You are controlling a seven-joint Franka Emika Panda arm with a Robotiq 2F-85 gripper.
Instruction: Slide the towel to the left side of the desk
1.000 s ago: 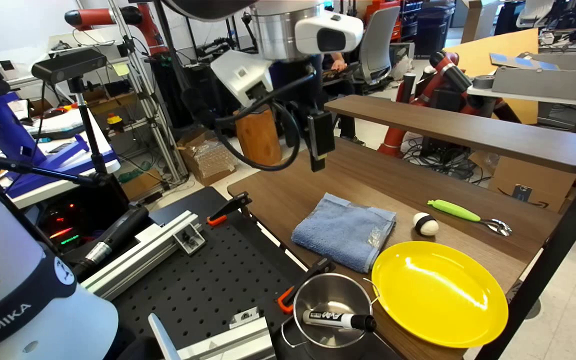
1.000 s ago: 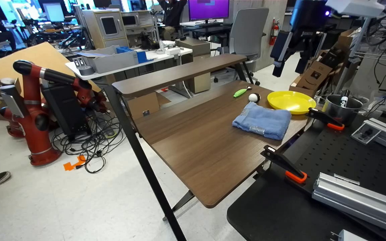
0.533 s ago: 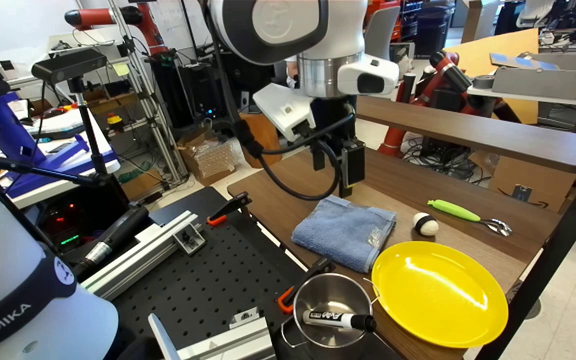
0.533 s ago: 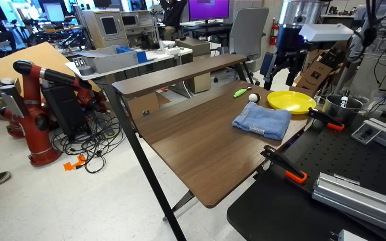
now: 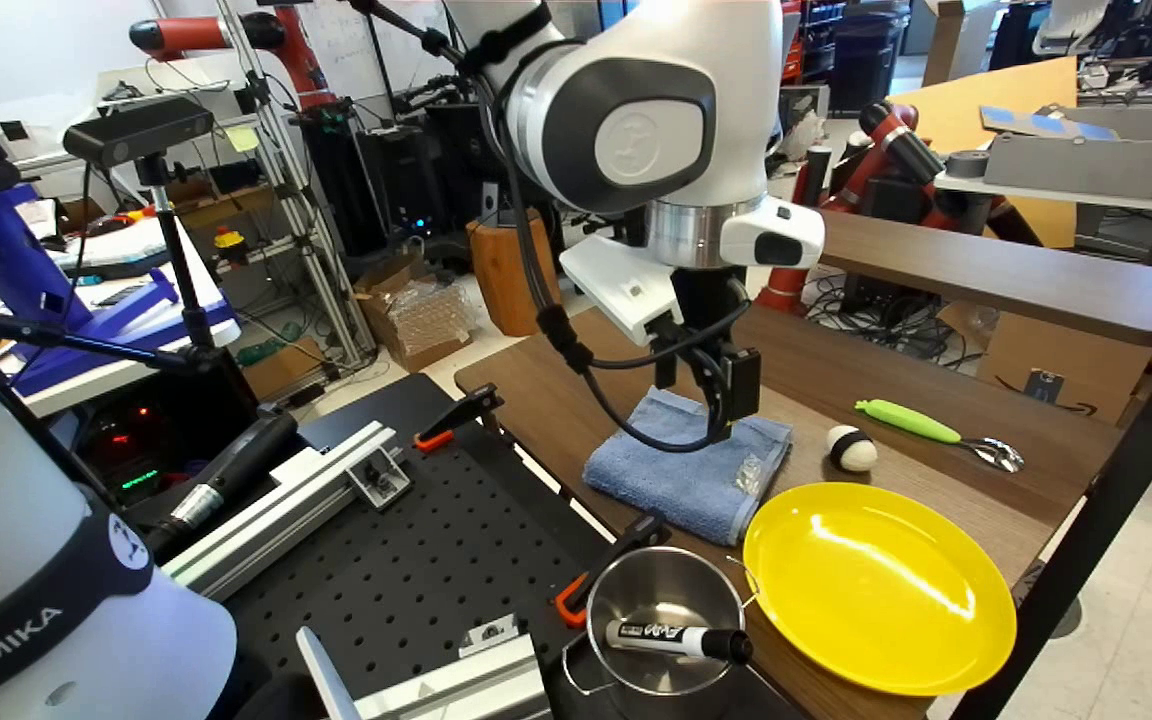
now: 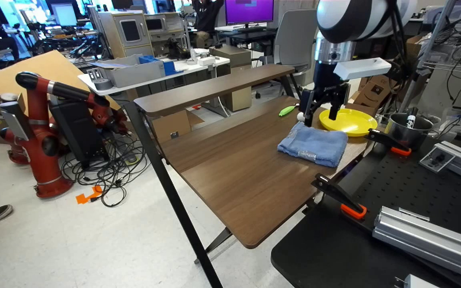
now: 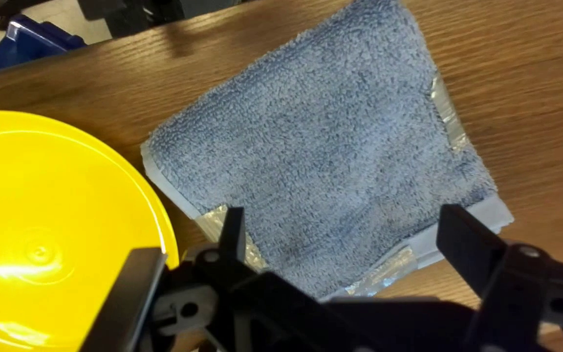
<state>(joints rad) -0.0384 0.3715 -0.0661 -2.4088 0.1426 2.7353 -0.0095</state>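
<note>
The towel point(image 6: 314, 145) lay on the desk point(image 6: 230, 176) just beside the yellow plate point(image 5: 881, 590); my gripper point(image 7: 344, 226) hung over its edge, spread and pinching nothing; I judged the approach nearly done, the leftward slide not yet begun.

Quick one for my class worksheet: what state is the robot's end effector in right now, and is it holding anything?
The end effector: open, holding nothing; the towel lies ungripped on the desk.
</note>
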